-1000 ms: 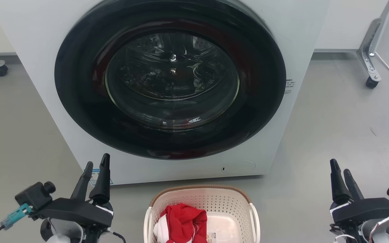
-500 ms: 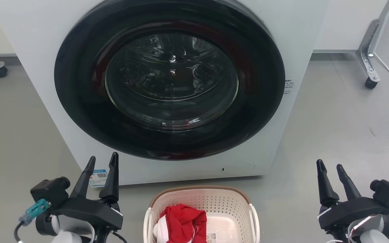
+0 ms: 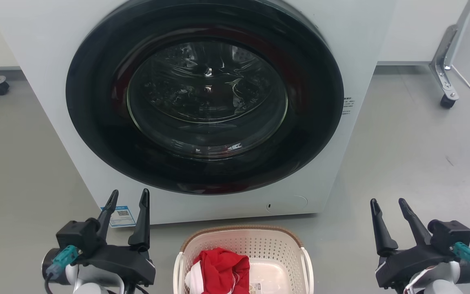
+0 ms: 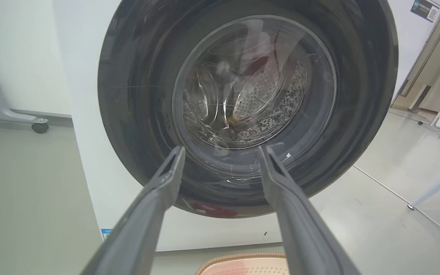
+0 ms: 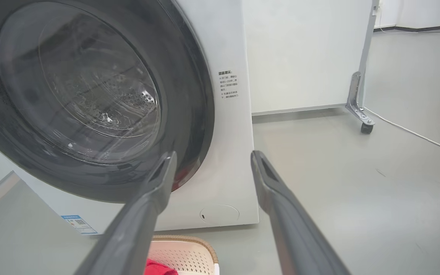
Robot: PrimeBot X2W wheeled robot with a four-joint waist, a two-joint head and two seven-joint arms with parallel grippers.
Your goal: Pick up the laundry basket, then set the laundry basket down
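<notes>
Both pincers are moving inward since a second ago: the left pincer (image 3: 130, 192) and right pincer (image 3: 387, 201), fingers spread apart and empty, are flanking the laundry basket (image 3: 259, 244), which is sitting on the floor (image 3: 402, 143) before the washer (image 3: 47, 102). Head view is showing red cloth (image 3: 222, 265) inside; left wrist view is catching its brown rim.

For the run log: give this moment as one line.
left gripper open | right gripper open | basket on floor before washer, untouched

laundry basket (image 3: 241, 228) before washer (image 3: 357, 49); left gripper (image 3: 130, 190), right gripper (image 3: 387, 200) flank it; fingers spread
</notes>
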